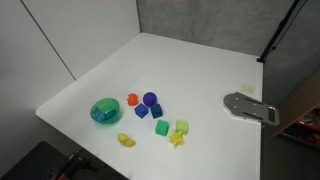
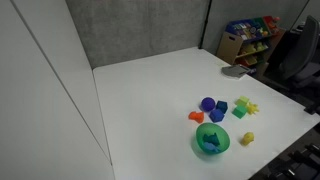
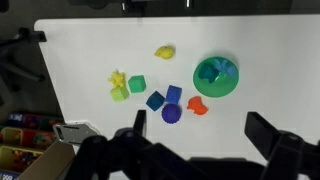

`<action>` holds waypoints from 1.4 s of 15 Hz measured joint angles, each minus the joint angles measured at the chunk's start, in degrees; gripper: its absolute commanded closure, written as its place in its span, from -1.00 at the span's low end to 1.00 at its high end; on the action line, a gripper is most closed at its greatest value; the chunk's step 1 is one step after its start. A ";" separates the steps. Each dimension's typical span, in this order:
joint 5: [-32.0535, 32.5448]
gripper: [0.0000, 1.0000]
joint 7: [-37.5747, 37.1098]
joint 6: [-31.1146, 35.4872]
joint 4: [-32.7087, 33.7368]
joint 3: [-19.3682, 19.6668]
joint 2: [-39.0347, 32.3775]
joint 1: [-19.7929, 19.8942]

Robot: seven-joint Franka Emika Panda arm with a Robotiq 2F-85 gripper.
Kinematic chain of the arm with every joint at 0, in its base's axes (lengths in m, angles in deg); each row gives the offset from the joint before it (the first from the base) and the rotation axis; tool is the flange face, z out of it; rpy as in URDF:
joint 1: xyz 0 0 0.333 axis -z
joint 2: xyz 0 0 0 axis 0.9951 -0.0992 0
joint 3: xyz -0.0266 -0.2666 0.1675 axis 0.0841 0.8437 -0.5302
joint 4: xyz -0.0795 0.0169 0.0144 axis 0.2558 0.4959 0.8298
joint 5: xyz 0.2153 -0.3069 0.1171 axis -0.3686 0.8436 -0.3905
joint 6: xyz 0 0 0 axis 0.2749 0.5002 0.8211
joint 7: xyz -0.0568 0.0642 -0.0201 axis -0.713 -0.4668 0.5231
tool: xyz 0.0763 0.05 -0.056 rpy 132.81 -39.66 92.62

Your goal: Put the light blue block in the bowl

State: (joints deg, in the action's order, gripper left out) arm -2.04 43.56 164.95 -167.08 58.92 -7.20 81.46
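The teal-green bowl (image 3: 216, 75) stands on the white table, and its inside looks green. It shows in both exterior views (image 1: 105, 111) (image 2: 211, 140). Two blue blocks lie side by side near it. The lighter one is the light blue block (image 3: 174, 94), and the darker blue block (image 3: 155, 100) is beside it. A purple rounded piece (image 3: 172, 114) touches them. My gripper (image 3: 200, 128) is open and empty, high above the table, with its fingers framing the near side of the toys. It is not seen in either exterior view.
An orange piece (image 3: 197, 105) lies between the purple piece and the bowl. A green block (image 3: 137, 84), a light green piece (image 3: 120, 94), a yellow star (image 3: 117, 78) and a yellow piece (image 3: 165, 51) lie around. A grey mount plate (image 1: 250, 106) sits at the table edge.
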 measured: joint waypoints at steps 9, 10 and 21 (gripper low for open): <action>0.00 -1.00 0.00 0.01 0.02 0.00 0.01 0.00; 0.00 -1.00 0.00 0.01 0.02 0.00 0.01 0.00; 0.00 -1.00 0.07 8.43 6.18 1.83 -13.49 0.46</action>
State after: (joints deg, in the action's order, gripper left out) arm -2.04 43.63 173.38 -160.90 60.75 -20.69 81.92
